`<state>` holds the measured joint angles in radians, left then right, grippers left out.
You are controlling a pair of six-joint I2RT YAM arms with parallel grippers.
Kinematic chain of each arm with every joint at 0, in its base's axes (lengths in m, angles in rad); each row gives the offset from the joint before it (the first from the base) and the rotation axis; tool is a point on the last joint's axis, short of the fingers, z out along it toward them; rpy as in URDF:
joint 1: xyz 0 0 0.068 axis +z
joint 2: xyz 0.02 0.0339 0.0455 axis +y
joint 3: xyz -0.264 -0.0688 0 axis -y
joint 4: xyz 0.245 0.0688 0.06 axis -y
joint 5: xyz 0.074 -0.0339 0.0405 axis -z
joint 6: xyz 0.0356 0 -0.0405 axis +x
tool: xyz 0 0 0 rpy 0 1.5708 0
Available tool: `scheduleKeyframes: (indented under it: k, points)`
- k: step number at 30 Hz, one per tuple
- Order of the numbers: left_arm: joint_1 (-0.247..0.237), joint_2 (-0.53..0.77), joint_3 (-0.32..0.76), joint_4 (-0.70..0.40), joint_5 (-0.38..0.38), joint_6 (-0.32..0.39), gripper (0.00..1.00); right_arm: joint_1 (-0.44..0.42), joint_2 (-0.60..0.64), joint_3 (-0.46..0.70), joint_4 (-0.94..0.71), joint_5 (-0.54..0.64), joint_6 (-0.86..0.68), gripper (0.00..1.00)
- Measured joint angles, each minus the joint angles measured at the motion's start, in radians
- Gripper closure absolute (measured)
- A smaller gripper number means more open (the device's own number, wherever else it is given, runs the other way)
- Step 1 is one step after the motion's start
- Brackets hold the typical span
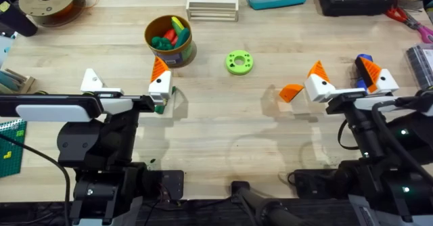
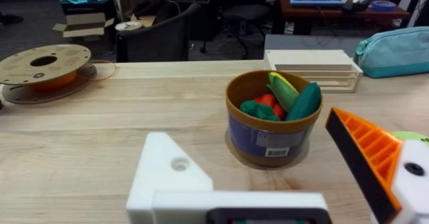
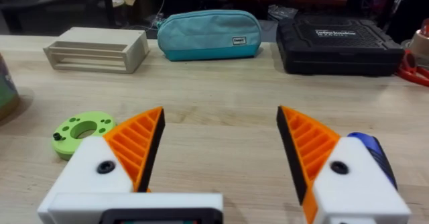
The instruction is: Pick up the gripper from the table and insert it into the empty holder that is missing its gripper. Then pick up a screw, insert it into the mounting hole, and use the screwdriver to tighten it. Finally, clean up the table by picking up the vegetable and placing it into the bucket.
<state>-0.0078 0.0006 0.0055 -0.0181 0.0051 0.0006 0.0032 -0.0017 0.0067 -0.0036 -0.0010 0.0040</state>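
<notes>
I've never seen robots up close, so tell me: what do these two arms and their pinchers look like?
Both arms are black with dark cables. Each ends in white blocky finger mounts with a small screw hole. The right gripper wears two orange ribbed wedge tips; the left gripper has one orange tip and one bare white holder.

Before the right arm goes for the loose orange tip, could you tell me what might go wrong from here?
The orange tip lies close beside one finger of the open right hand; a careless move may shove it away.
The blue screwdriver sits just behind that hand's other finger and could get knocked.
The left hand's bare white mount is its outer finger, so its tipped finger may block the insertion.
</notes>
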Motion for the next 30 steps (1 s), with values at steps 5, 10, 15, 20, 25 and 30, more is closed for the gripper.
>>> scheduleKeyframes:
  k: [5, 10, 15, 20, 25, 30]
  points:
    - [0.000, 0.000, 0.000, 0.000, 0.000, 0.000, 0.010, 0.000, 0.000, 0.000, 0.011, 0.000, 0.000, 0.012]
    - [0.000, 0.000, 0.001, -0.003, 0.002, 0.000, 0.010, 0.000, 0.000, 0.000, 0.048, 0.000, 0.000, 0.012]
    - [0.000, 0.008, 0.072, -0.163, 0.006, 0.000, 0.010, 0.000, 0.001, 0.033, -0.032, 0.004, 0.015, 0.012]
    - [0.000, 0.105, 0.282, -0.295, 0.061, 0.027, 0.010, 0.000, 0.067, 0.235, -0.315, 0.015, 0.018, 0.012]
    - [0.000, 0.268, 0.534, -0.465, 0.130, 0.086, 0.011, 0.000, 0.207, 0.524, -0.549, 0.017, 0.018, 0.012]
    - [0.000, 0.586, 0.970, -0.856, 0.190, 0.125, 0.011, 0.000, 0.450, 0.901, -0.846, 0.019, 0.018, 0.012]
